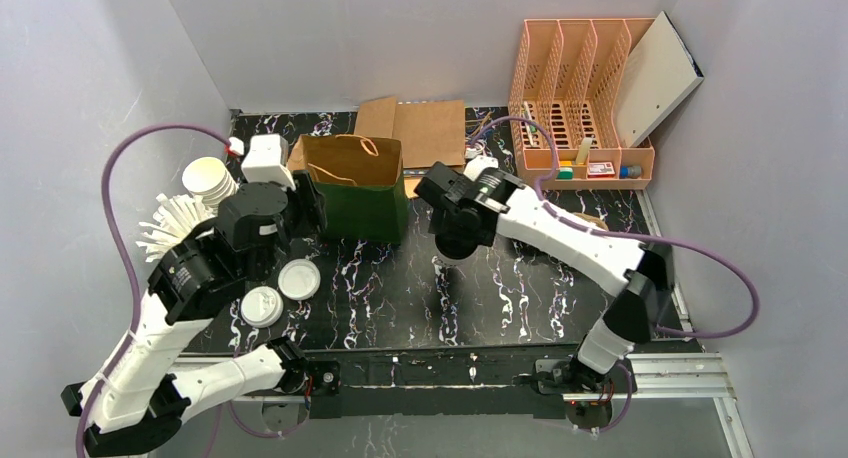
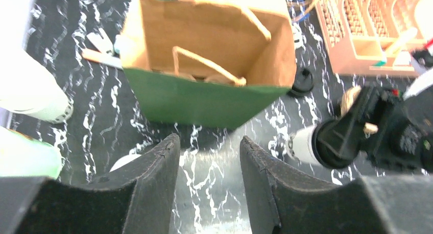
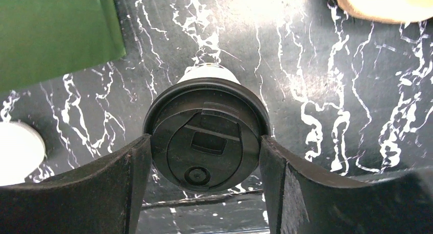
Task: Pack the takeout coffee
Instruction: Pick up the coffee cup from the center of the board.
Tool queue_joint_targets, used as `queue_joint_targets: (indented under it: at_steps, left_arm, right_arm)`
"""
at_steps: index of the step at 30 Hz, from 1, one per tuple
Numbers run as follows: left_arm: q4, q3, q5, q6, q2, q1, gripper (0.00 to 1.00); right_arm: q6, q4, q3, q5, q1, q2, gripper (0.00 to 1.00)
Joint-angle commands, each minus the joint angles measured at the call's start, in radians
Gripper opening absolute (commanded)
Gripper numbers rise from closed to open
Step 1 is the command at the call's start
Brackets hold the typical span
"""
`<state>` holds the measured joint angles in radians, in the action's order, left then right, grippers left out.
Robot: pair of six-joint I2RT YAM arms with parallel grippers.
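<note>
**Cup gripped beside open bag**

Coffee cup, white-walled with a black sip lid, stood upright on the black marbled table at about 3 o'clock of the green paper bag, near it but not touching. The right gripper reached down over the cup, its 2 fingers pressed against opposite sides of the lid's rim, closed on it at a wide setting.

The bag stood upright with its mouth open, showing a brown inside and 2 twine handles drooping inward. What lay at its bottom could not be made out.

The left gripper hung at about 9 o'clock of the bag in the overhead view, pointed toward the bag's green side. Its jaws stood partly apart with only bare table between them.

At about 7 o'clock of the bag, 2 loose white lids lay flat, just beside each other. A stack of white cups lay tilted at 10 o'clock, flattened cardboard at 12 o'clock behind the bag, and an orange file organizer at 2 o'clock.
</note>
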<state>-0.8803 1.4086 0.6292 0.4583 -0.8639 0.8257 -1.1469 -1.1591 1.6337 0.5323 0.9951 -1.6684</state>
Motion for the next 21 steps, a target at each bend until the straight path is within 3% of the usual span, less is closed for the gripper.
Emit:
queue_joint_targets:
  at_steps: [1, 7, 14, 17, 21]
  left_arm:
    - [-0.034, 0.139, 0.176, -0.066, -0.045, -0.007, 0.48]
    - [0.008, 0.233, 0.321, -0.144, -0.152, -0.006, 0.58]
    - [0.117, 0.252, 0.389, -0.247, -0.287, -0.037, 0.59]
    - [0.129, 0.273, 0.212, -0.256, -0.355, -0.195, 0.59]
    - [0.092, 0.319, -0.236, -0.232, -0.456, -0.579, 0.61]
  right_arm:
    - [0.201, 0.14, -0.089, 0.022, 0.001, 0.168, 0.73]
    - [0.385, 0.311, -0.231, -0.048, -0.011, 0.364, 0.69]
    - [0.479, 0.243, -0.213, 0.013, -0.04, 0.359, 0.67]
    - [0.534, 0.254, -0.211, 0.005, -0.048, 0.354, 0.65]
    - [0.586, 0.271, -0.199, -0.005, -0.053, 0.36, 0.65]
